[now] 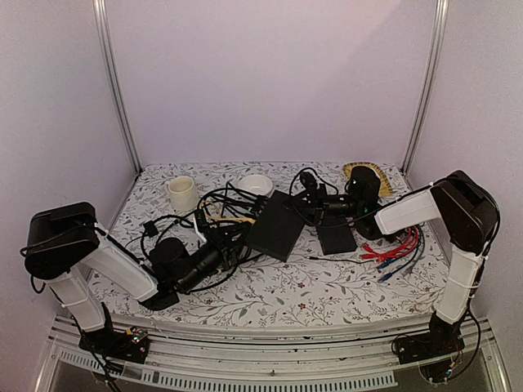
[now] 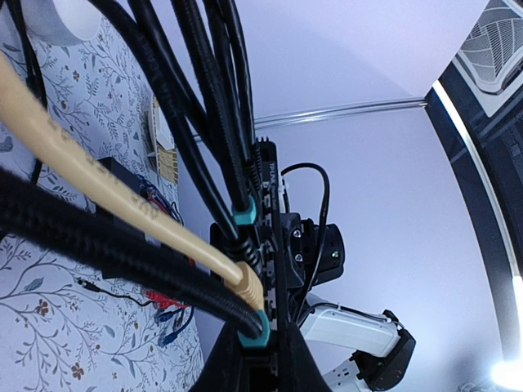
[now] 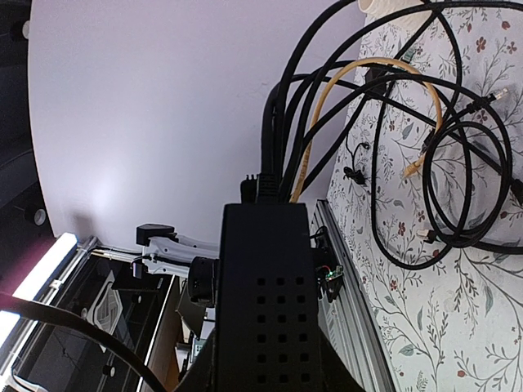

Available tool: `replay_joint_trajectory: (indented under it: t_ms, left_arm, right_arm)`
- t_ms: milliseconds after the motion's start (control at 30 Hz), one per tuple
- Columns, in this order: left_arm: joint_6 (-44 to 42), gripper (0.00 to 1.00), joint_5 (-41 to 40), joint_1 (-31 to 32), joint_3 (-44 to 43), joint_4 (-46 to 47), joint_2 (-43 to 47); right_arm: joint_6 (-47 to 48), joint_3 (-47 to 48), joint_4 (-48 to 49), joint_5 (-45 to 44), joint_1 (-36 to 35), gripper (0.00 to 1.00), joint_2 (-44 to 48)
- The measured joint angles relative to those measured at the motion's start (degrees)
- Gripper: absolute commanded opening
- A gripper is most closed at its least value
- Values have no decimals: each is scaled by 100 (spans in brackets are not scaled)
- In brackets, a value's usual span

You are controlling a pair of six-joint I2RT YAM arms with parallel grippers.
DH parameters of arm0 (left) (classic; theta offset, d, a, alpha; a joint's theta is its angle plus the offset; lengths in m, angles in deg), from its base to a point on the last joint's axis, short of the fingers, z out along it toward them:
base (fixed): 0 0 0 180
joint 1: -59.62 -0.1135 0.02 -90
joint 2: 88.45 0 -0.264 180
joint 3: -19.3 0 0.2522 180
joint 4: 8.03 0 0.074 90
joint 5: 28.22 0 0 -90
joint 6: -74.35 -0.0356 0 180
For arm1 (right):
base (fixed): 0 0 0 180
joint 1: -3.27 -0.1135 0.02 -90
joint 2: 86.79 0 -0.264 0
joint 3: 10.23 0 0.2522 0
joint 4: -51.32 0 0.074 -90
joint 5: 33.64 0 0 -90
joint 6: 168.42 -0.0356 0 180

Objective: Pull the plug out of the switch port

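Observation:
The switch (image 1: pixel 276 224), a flat black box, is held up over mid-table, its port edge toward the left arm. In the left wrist view that port edge (image 2: pixel 268 214) runs upright and carries several plugged cables. A tan cable's plug (image 2: pixel 249 286) sits in a port. Just below it is a black cable's teal-booted plug (image 2: pixel 252 333), which is at the port edge and between the dark fingers (image 2: pixel 216 367) of my left gripper (image 2: pixel 265 351). That gripper (image 1: pixel 231 238) is shut on the teal plug. My right gripper (image 1: pixel 309 206) is shut on the switch's far end, whose vented face (image 3: pixel 282 310) fills the right wrist view.
A shorter black box (image 1: pixel 336 238) lies right of the switch. Loose red and blue cables (image 1: pixel 400 245) lie at the right. A tangle of black cables (image 1: pixel 204 208) spreads left of the switch. At the back stand a cup (image 1: pixel 181 193), a white bowl (image 1: pixel 256 184) and a woven dish (image 1: pixel 365 171).

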Motion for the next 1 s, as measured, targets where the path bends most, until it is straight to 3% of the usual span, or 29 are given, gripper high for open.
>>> replay_joint_trajectory:
  t_ms: [267,367,767,1000]
  left_arm:
    - [0,0,17,0,2,-251,157]
    - [7,11,22,-2,-9,-470,302]
    - [181,15,-20,-2,81,-715,522]
    - [249,15,-1311,-424,715,-1106,789]
  right_arm:
    - [-9,0,4,13,0,1,0]
    - [-26,0,37,20,-4,1,0]
    - [-24,0,37,33,-28,2,0]
    - [-70,0,195,-15,621,2,96]
